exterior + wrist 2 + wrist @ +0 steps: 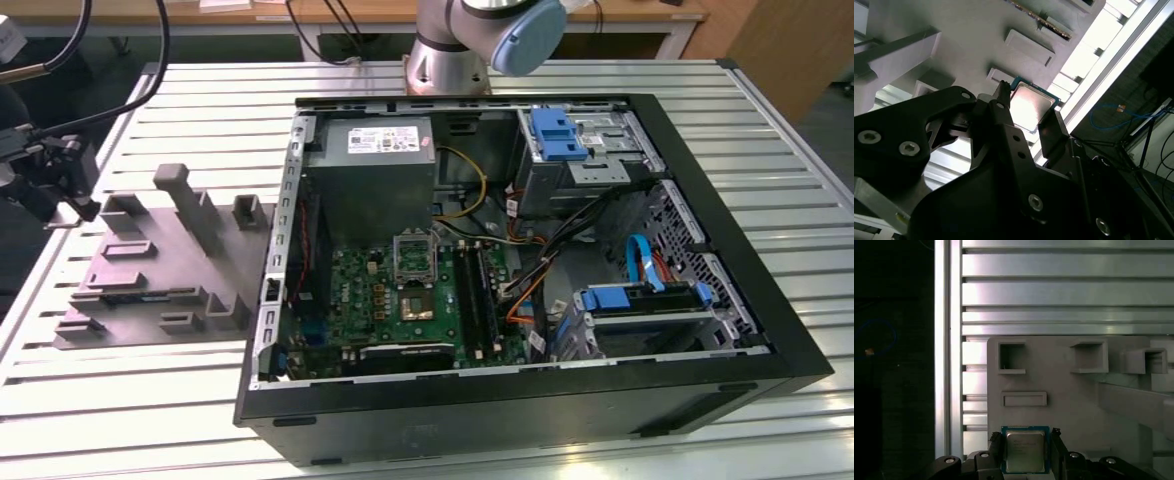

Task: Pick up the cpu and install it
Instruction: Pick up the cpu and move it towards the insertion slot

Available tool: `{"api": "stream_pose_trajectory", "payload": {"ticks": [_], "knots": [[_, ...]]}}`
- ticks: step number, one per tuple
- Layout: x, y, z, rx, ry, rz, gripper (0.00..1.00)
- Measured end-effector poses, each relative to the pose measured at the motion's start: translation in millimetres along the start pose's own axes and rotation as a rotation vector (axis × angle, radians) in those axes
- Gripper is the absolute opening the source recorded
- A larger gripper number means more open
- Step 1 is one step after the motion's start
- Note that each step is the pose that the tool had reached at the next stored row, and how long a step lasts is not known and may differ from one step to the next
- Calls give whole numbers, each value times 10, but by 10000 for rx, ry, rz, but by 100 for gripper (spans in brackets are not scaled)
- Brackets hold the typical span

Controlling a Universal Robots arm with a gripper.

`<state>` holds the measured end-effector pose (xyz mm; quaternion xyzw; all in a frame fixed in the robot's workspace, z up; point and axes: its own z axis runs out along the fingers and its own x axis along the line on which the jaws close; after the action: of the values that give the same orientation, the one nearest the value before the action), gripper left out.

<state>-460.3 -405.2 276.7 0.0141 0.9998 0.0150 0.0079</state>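
This was a robotics lab or workshop. A slotted aluminium table [134, 400] carried an opened computer case [534, 410] and a grey fixture tray [134, 285]. A robot arm's base [447, 65] stood at one edge of it, with a wooden desk [627, 15] beyond.

The cpu [1025, 451] has a pale silvery top with a green-blue rim. The gripper [1026, 440] is black with bright screw heads. The tray [134, 280] is plain grey, and the table [134, 400] is silver, striped by dark grooves. At three o'clock of the tray in the exterior view, the black case [534, 420] holds a green motherboard [380, 295], a grey power-supply box [380, 190] and blue drive latches [557, 135].
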Motion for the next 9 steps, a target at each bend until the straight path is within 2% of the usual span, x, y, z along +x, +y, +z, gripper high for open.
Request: {"api": "stream_pose_trajectory", "payload": {"ticks": [9], "knots": [[0,1,-26,-1,-1,0,47]]}}
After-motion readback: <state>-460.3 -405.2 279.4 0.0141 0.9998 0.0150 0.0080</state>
